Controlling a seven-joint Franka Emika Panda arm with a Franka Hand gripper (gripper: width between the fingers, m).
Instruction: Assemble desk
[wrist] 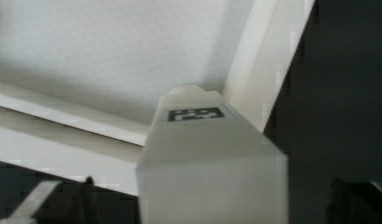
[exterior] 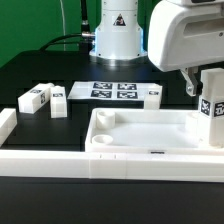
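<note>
Exterior view, from nine o'clock across to three:

At nine o'clock, hard on the picture's edge: long white border rail point(exterior: 50, 160), bending round to run along the table's front at six o'clock.

Just inside it, still toward nine o'clock: two loose desk legs, first leg point(exterior: 35, 97) and second leg point(exterior: 57, 101), lying close together on the black table point(exterior: 30, 70).

At twelve o'clock from the picture's centre: marker board point(exterior: 113, 91), flat on the table, four black tags up, with the arm's white base point(exterior: 115, 35) behind it. Touching or just beside the board's three o'clock end: small white block point(exterior: 150, 95), too small to name further.

From centre to four o'clock: desk top point(exterior: 150, 150), rim up, open tray side facing up, near the front rail.

At two o'clock: gripper point(exterior: 197, 88), hanging over the desk top's near right corner, jaws spread wide, one dark finger point(exterior: 188, 84) showing beside the upright leg. Cannot tell whether it touches.

At three o'clock: upright leg point(exterior: 212, 108), standing in that near right corner of the desk top, tag facing the camera.

Wrist view: same upright leg point(wrist: 206, 170) close up, tagged end point(wrist: 193, 115) against the tray's rim point(wrist: 259, 60).
</note>
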